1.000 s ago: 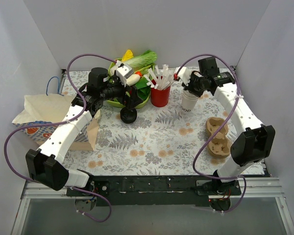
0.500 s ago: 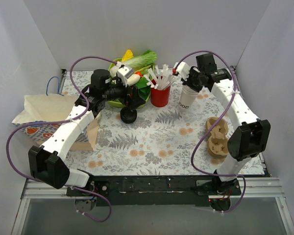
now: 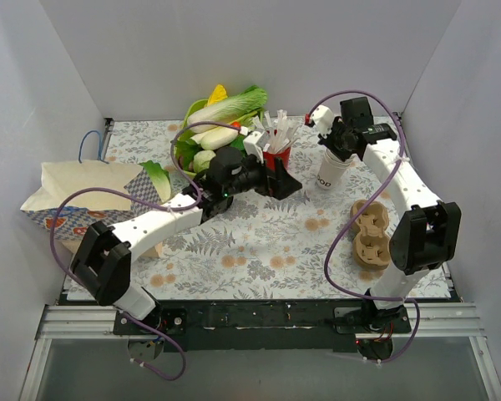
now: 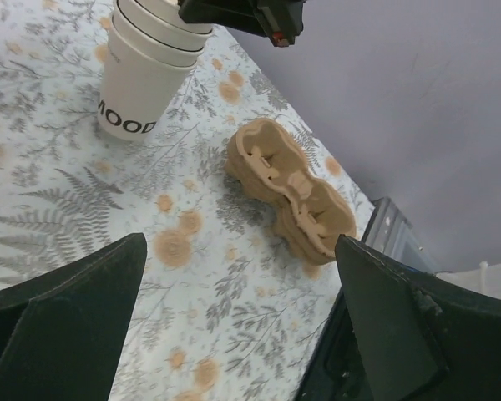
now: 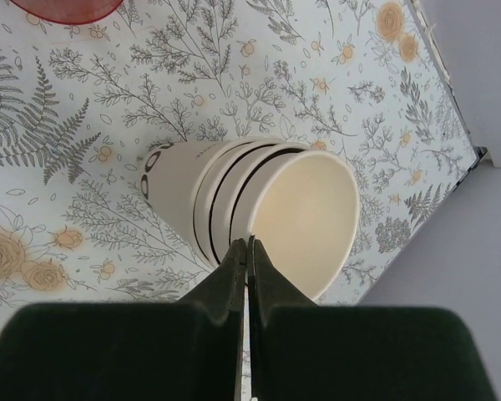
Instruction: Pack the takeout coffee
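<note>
The black-lidded takeout coffee is mostly hidden; my left arm lies across the spot in the top view. My left gripper is open and empty just in front of the red straw holder, well above the floral table; its fingers stand wide apart. My right gripper is shut on the rim of the top cup of the tilted stack of lidless white cups. The right wrist view shows its tips pinching that rim. The stack also shows in the left wrist view.
One cardboard cup carrier lies at the right, also seen from the left wrist. A paper bag lies at the left. A bowl of vegetables stands at the back. White walls close the sides and back.
My left arm has swung right from beside the vegetable bowl to in front of the straw holder, and the black-lidded cup is now mostly hidden. The right gripper stays on the cup stack, which shifted slightly.
</note>
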You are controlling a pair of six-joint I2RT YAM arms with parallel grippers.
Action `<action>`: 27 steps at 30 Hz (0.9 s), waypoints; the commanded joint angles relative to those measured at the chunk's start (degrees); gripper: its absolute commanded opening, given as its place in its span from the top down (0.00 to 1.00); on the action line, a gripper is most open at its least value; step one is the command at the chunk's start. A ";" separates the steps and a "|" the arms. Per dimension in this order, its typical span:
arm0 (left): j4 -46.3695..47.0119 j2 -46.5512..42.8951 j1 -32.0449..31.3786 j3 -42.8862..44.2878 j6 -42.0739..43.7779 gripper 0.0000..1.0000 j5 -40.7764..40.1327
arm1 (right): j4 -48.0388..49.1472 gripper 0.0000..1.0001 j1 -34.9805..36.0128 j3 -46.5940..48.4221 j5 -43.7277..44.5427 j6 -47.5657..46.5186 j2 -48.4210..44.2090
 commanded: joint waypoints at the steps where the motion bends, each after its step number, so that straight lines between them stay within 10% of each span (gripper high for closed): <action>1: 11.76 2.96 -2.88 -1.73 -13.47 0.02 -13.08 | 1.60 0.99 0.18 2.12 4.33 5.68 -0.96; 12: 20.72 14.30 -5.43 -3.05 -39.93 0.02 -20.92 | -0.08 0.99 0.44 -2.77 4.34 11.06 -5.25; 27: 21.69 22.48 -9.12 2.40 -42.94 0.02 -20.12 | -2.63 0.99 0.97 -10.86 1.08 14.84 -12.02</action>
